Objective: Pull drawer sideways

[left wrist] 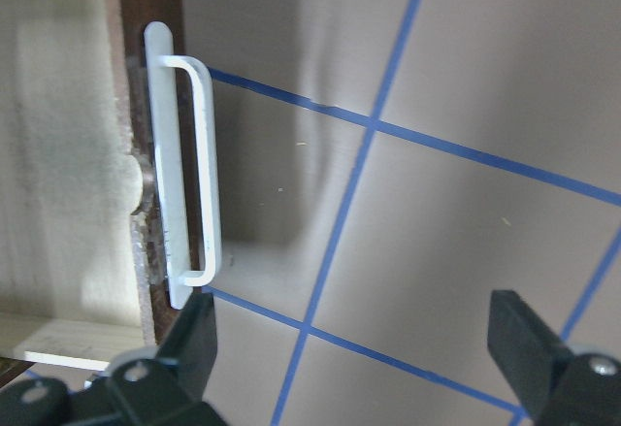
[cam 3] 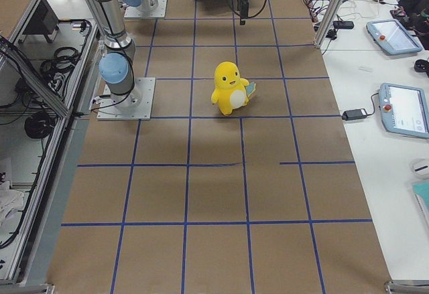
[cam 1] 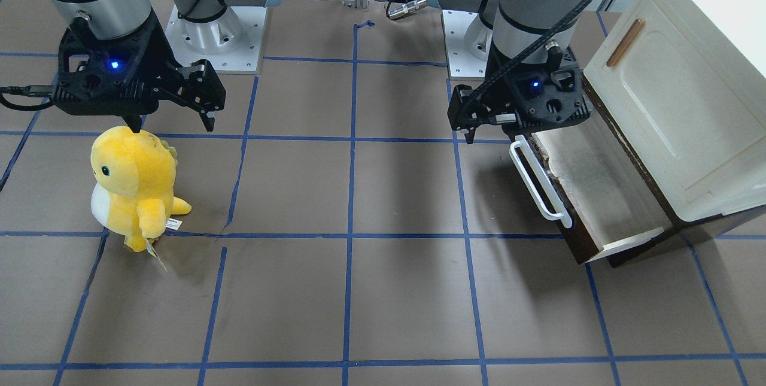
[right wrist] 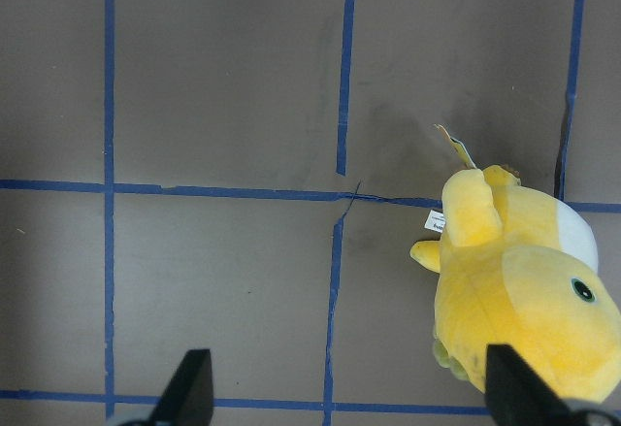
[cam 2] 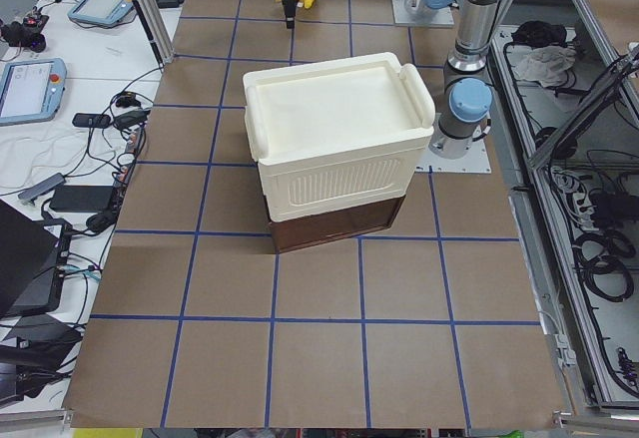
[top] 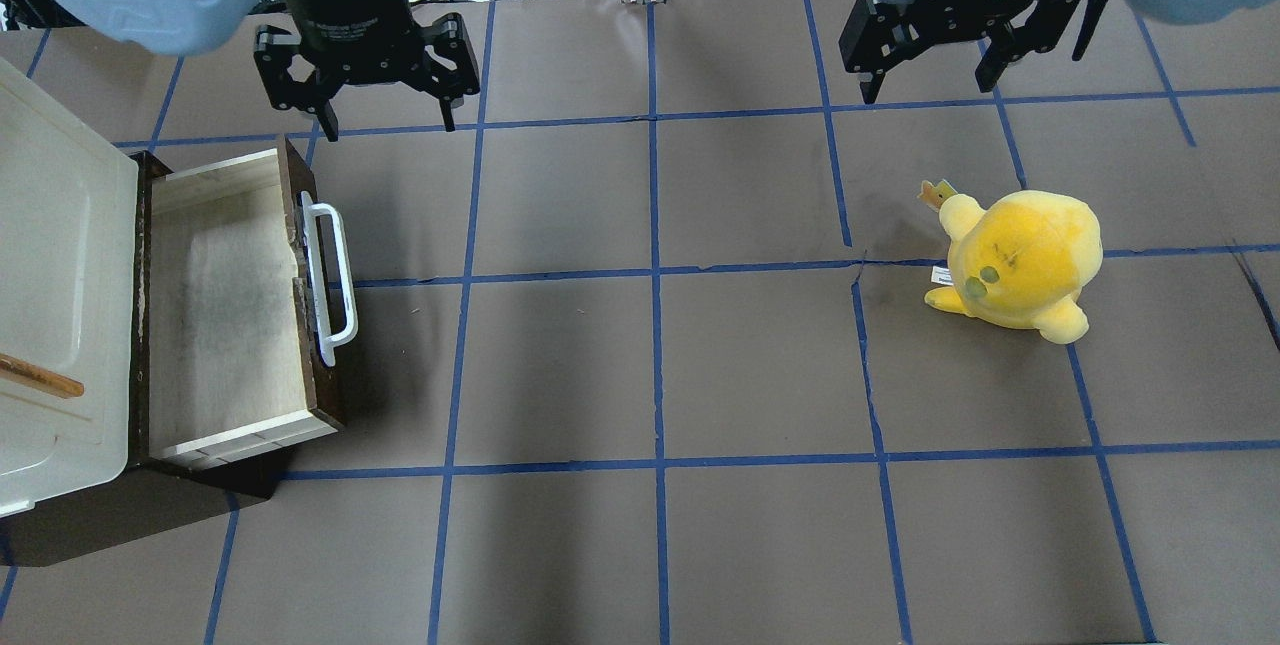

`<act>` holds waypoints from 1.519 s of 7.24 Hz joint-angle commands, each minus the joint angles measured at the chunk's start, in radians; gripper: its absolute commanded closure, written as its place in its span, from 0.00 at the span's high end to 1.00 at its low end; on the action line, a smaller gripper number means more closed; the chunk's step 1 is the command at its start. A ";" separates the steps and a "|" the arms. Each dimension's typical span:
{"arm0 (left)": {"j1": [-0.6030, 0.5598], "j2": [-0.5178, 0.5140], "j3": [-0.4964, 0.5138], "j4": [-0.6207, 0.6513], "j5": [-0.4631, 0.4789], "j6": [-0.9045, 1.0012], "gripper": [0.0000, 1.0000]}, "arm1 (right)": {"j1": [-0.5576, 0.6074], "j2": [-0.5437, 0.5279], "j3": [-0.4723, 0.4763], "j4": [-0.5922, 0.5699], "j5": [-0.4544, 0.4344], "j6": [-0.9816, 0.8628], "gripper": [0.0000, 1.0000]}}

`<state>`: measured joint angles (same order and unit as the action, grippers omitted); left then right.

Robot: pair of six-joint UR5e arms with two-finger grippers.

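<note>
The drawer (top: 220,305) sticks far out of the side of the white cabinet (top: 60,275), at the left end of the table (top: 650,375). You can see its pale wood bottom, and nothing is in it. Its dark front faces the middle of the table. The long white handle (top: 330,280) runs along that front, so a pincer can get at it from the open side. The left gripper (top: 388,120) hangs above the table, just past one end of the handle. Its two fingers (left wrist: 194,348) are spread wide and hold nothing. In the wrist camera, one finger is close to the end of the handle and the other is well off over bare table. I think the pulling is mostly done, because the drawer is out so far, and that would be why this gripper is not on the handle. The right gripper (top: 925,85) is spread wide and empty too. It hangs well away on the other side, near a yellow stuffed toy (top: 1020,260) that stands on the table. That probably keeps it clear of the drawer work.
</note>
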<state>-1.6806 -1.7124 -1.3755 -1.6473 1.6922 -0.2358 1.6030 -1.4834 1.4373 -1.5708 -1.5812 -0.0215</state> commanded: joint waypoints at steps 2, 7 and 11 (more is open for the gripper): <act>0.074 0.091 -0.056 0.017 -0.032 0.197 1.00 | 0.000 0.000 0.000 0.000 0.001 -0.002 1.00; 0.127 0.148 -0.132 0.024 -0.117 0.257 1.00 | 0.000 0.000 0.000 0.000 0.001 0.000 1.00; 0.130 0.151 -0.168 0.055 -0.112 0.260 1.00 | 0.000 0.000 0.000 0.000 0.001 0.000 1.00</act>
<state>-1.5510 -1.5616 -1.5357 -1.6017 1.5780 0.0258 1.6030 -1.4834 1.4373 -1.5708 -1.5802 -0.0215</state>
